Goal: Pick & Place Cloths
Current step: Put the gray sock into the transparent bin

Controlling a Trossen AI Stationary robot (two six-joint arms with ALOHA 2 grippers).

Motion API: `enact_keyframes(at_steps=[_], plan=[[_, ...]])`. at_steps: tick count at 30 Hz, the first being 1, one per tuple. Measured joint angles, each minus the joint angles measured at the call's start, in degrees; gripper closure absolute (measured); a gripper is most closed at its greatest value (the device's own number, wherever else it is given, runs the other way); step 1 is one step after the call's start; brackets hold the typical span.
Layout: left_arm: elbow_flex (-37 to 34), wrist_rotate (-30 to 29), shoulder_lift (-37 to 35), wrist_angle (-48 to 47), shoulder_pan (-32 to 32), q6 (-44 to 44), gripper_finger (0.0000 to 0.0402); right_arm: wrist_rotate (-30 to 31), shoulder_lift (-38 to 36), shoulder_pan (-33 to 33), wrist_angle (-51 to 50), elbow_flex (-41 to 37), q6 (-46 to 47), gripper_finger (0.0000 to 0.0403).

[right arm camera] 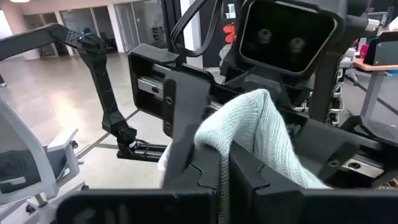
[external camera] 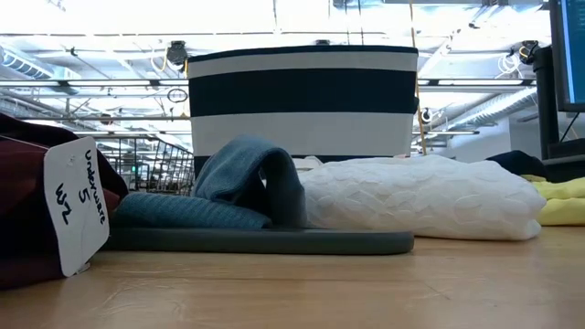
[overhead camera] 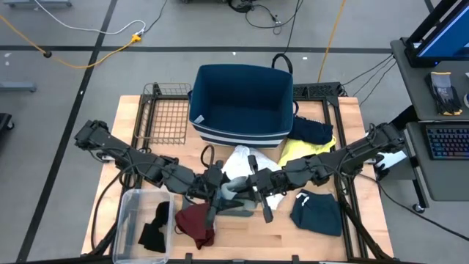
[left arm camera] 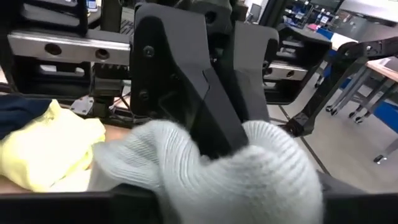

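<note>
- clear bin (overhead camera: pixel 132 220) at near left holds a black cloth (overhead camera: pixel 155 227); a maroon cloth (overhead camera: pixel 196 223) lies just beside it.
- left gripper (overhead camera: pixel 214 196) and right gripper (overhead camera: pixel 258 196) meet mid-table, the right pinching the grey-green cloth (overhead camera: pixel 236 195), the left still closing on it.
- step looks like a shared lift or handover; next, one gripper likely lets go.
- navy basket (overhead camera: pixel 242 103) sits far, centre.
</note>
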Motion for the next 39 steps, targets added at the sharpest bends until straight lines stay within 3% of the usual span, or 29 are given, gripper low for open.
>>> enact_keyframes(at_steps=[6, 8, 17, 26, 34, 39], plan=[[0.00, 3.69, -0.02, -0.50, -0.04, 0.63, 0.0355, -0.13, -0.04, 0.02, 1.04, 0.00, 0.03, 0.0399], [0.00, 5.05, -0.06, -0.73, -0.01, 1.01, 0.0383, -0.25, -0.04, 0.04, 1.44, 0.00, 0.04, 0.0394], [0.07, 11.37, -0.19, -4.39, -0.20, -3.98, 0.0390, -0.41, -0.06, 0.29, 1.92, -0.09, 1.78, 0.0330], [0.04, 18.46, -3.13, -16.91, -1.22, -16.72, 0.0389, -0.05, -0.39, 2.99, -5.16, -0.04, 5.57, 0.0257], [0.04, 20.30, -8.29, -26.32, -5.84, -34.15, 0.0390, -0.06, -1.91, 3.97, -10.18, -0.04, 5.60, 0.0253], [0.04, 17.84, -11.31, -35.05, -10.43, -47.45, 0.0390, 0.14, -3.43, 3.96, -12.65, -0.04, 4.68, 0.0262]])
